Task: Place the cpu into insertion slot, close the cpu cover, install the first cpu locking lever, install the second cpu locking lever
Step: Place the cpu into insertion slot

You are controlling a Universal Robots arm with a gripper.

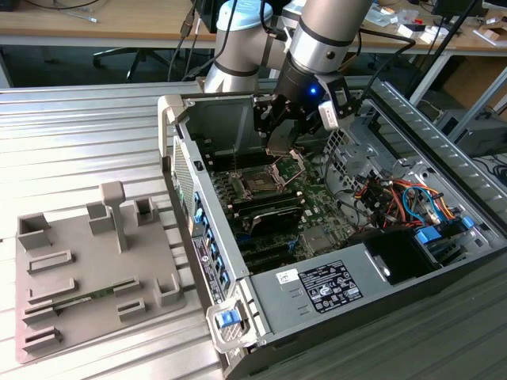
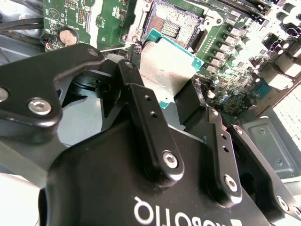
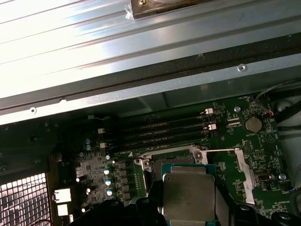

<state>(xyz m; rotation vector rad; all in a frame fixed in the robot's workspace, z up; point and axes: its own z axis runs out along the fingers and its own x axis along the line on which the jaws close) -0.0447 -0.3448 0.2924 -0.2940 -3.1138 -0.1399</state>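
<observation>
My gripper (image 1: 280, 147) hangs inside the open computer case, shut on the cpu (image 2: 162, 63), a thin square chip with a dull silver face and a teal edge. Black fingers (image 2: 134, 82) press on two opposite edges of the chip. It is held tilted a little above the green motherboard (image 1: 305, 207), close beside the insertion slot (image 2: 179, 22), a dark square socket with a shiny rim. In the first wrist view the cpu (image 3: 188, 194) hides part of the insertion slot (image 3: 171, 157). In the exterior view the slot (image 1: 260, 184) lies bare and the cpu cover (image 1: 293, 164) stands raised behind it.
Memory slots (image 3: 164, 132) run along the board near the case wall (image 3: 141, 75). A coin battery (image 3: 254, 124) sits on the board. Bundled cables (image 1: 396, 198) and a power supply (image 1: 333, 285) fill the case toward the exterior view's right. A grey fixture plate (image 1: 87, 269) lies outside the case.
</observation>
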